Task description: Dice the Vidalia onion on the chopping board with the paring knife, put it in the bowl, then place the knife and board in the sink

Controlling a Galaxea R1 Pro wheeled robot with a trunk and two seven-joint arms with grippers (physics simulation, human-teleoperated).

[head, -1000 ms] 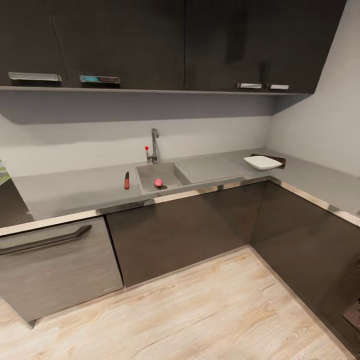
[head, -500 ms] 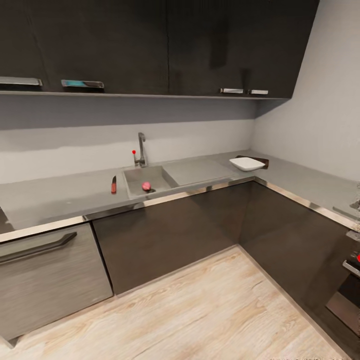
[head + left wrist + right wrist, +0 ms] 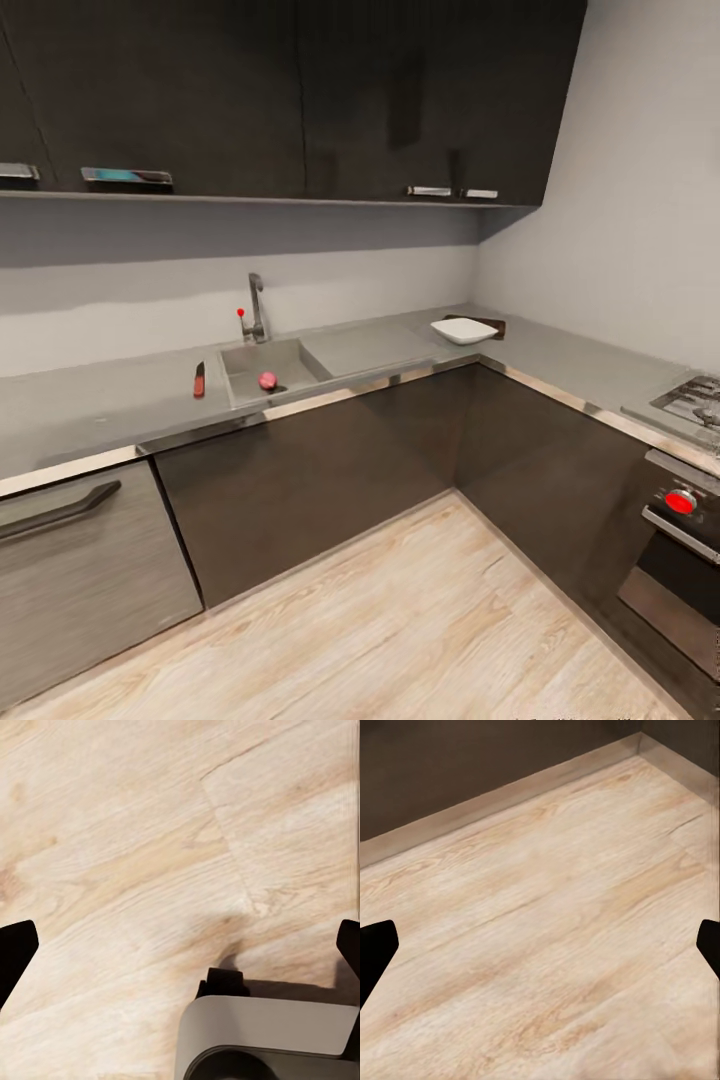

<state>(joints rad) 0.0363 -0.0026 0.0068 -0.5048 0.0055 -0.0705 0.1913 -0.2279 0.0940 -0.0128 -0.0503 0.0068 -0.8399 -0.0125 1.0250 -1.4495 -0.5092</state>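
Observation:
From across the kitchen, the head view takes in the grey countertop [image 3: 100,400] with the steel sink [image 3: 245,358] set into it. The small pinkish-red Vidalia onion [image 3: 267,380] lies in the basin. The red-handled paring knife [image 3: 199,379] lies on the counter just left of the sink. At the far corner sits the white bowl [image 3: 463,330], with the brown chopping board [image 3: 488,322] partly hidden behind it. My left gripper [image 3: 180,945] and right gripper [image 3: 540,945] both hang open over the pale wood floor, holding nothing.
A chrome tap with a red knob [image 3: 255,310] stands behind the sink. Dark cabinets [image 3: 330,460] run under the L-shaped counter. A stove with a red dial [image 3: 682,500] is at the right. A grey drawer front [image 3: 80,560] is at the left. My own base [image 3: 262,1039] shows in the left wrist view.
The head view has swung to the right: sink, knife and bowl all sit further left in the picture and the stove has come into sight. Nothing on the counter has moved.

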